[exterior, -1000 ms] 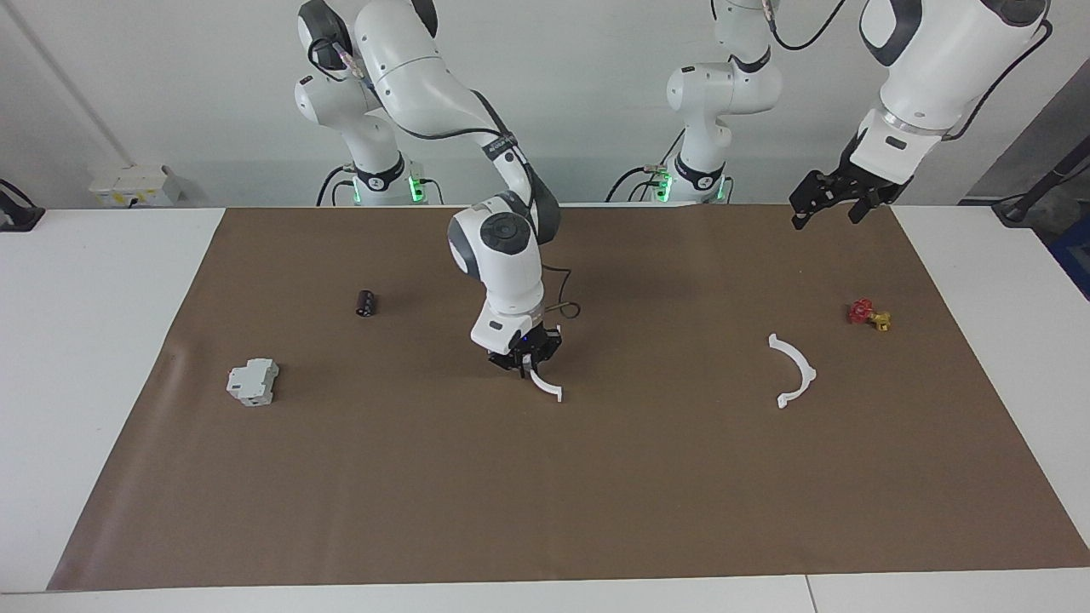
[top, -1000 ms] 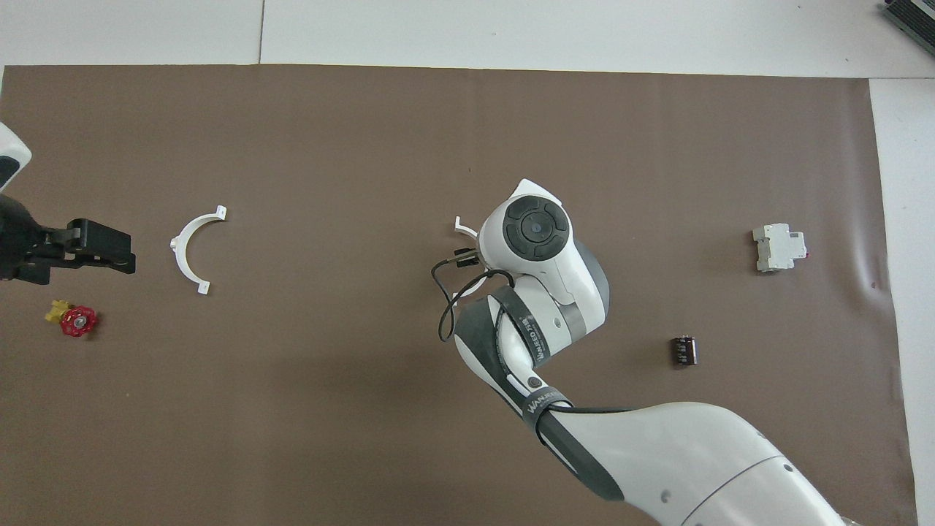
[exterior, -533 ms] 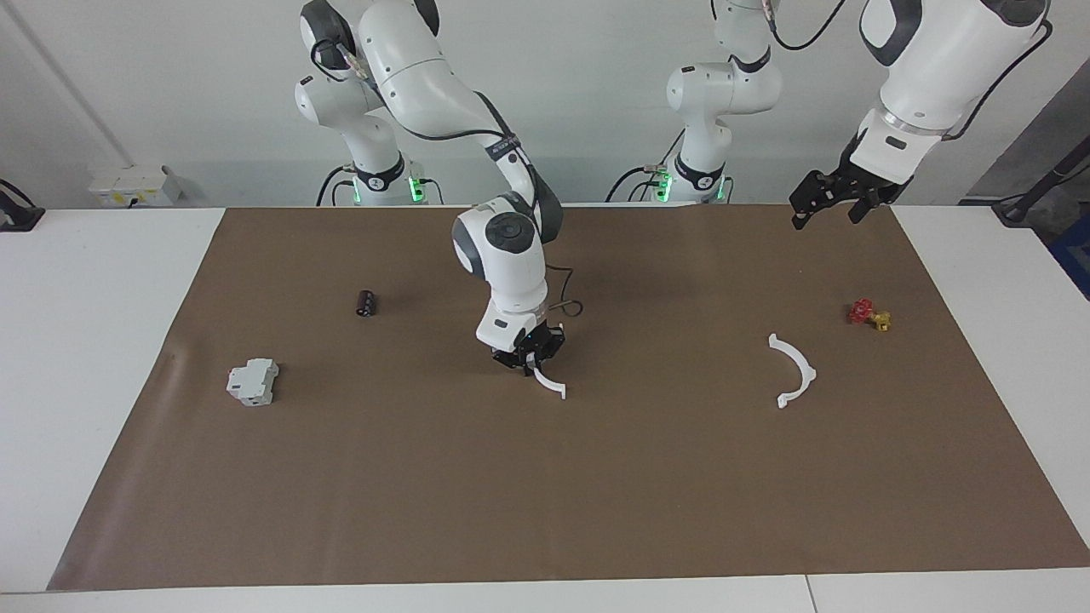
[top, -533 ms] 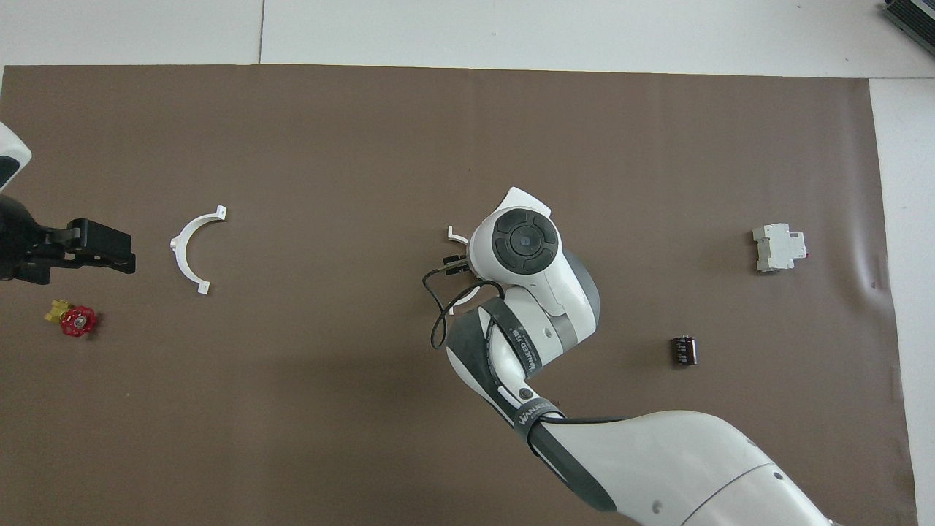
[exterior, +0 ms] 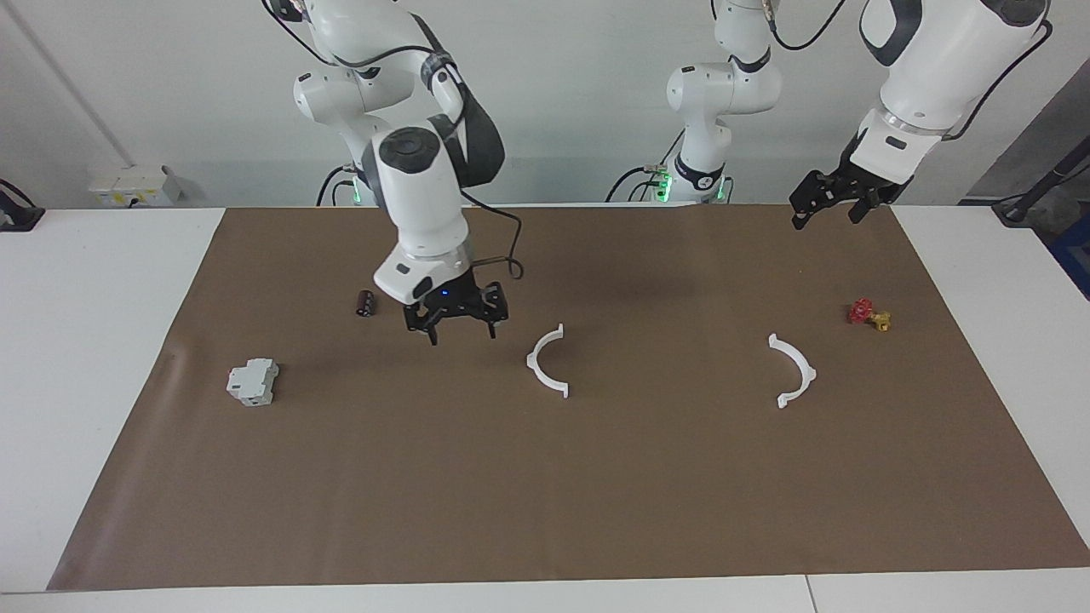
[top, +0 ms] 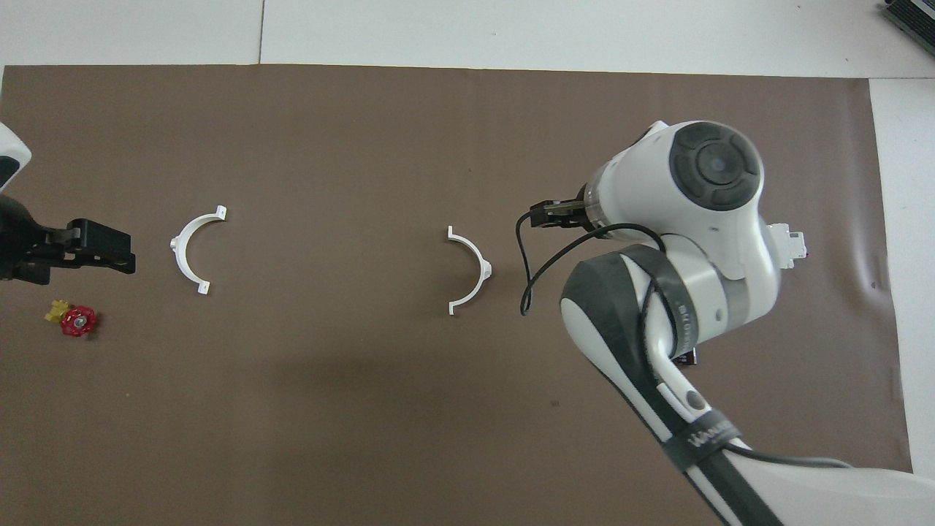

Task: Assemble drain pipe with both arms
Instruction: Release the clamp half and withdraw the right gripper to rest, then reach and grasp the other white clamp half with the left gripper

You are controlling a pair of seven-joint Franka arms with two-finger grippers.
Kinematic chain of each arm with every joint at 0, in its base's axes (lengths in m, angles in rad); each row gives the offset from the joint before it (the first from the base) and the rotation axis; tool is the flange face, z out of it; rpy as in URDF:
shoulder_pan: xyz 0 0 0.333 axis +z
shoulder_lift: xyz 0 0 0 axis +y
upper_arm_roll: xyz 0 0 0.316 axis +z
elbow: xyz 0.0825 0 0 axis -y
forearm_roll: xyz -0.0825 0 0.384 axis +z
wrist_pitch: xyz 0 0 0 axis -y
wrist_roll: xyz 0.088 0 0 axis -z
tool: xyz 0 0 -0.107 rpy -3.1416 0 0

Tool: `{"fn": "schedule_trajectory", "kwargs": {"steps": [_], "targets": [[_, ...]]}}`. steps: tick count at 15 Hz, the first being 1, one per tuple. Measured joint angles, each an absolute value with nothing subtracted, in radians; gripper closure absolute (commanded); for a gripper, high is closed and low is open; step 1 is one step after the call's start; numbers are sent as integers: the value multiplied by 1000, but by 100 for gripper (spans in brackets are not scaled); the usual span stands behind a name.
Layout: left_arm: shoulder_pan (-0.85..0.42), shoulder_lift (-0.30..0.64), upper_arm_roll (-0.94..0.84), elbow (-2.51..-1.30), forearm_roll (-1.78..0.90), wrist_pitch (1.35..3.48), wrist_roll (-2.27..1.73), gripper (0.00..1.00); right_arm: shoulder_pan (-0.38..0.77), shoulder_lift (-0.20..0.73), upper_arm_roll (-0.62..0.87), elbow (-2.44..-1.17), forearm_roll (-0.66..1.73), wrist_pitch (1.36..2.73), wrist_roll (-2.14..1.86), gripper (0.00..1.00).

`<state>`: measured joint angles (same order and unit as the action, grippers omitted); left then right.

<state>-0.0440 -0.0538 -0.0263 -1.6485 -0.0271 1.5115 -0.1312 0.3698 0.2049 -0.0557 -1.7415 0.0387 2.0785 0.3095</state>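
A wide table is covered by a brown mat. Two white half-rings, the parts of the drain pipe, lie flat on the mat and well apart. One half-ring lies near the middle of the mat. The other half-ring lies toward the left arm's end, beside a small red and yellow valve.

The right gripper hangs well above the mat with its jaws open and empty, beside the middle half-ring and not touching it. A small dark cylinder lies close by, and a grey-white boxy block lies toward the right arm's end.

The left gripper waits raised near the left arm's end of the mat, its jaws open and empty.
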Motion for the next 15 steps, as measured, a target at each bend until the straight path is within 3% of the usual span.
{"fn": "schedule_trajectory", "kwargs": {"steps": [5,8,13,15], "targets": [[-42,-54,-25,-1649,-27,1510,-135,0,203,148,-60,-1743,37,1895,309,0],[-29,-62,-23,-1678,-26,1536,-137,0,94,138,-62,-1743,33,1856,274,0],[30,-154,-20,-2058,-24,2027,-127,0,-21,65,-64,-1740,1,1791,95,0],[50,-139,-19,-2126,-24,2112,-117,0,-39,18,-64,-1724,-30,1740,45,0]]}}
